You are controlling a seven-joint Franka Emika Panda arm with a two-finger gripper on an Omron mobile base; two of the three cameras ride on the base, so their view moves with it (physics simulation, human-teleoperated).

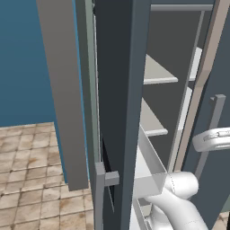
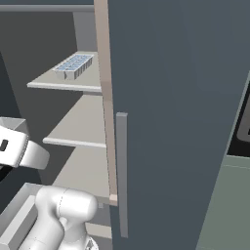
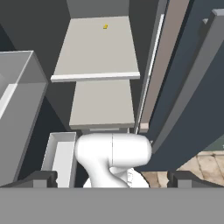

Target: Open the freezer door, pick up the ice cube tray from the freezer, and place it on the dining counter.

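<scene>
With the freezer door [image 1: 119,90] swung open, we locate the ice cube tray [image 2: 73,65] on an upper shelf [image 2: 58,80] inside the freezer [image 2: 78,29]. The gripper [image 3: 111,181] is spread wide, holding nothing. We judge the tray light, rigid and slippery; grasp across its narrow width

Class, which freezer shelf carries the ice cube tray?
The upper shelf: the ice cube tray lies on it; the shelf below holds a small yellow item.
</scene>
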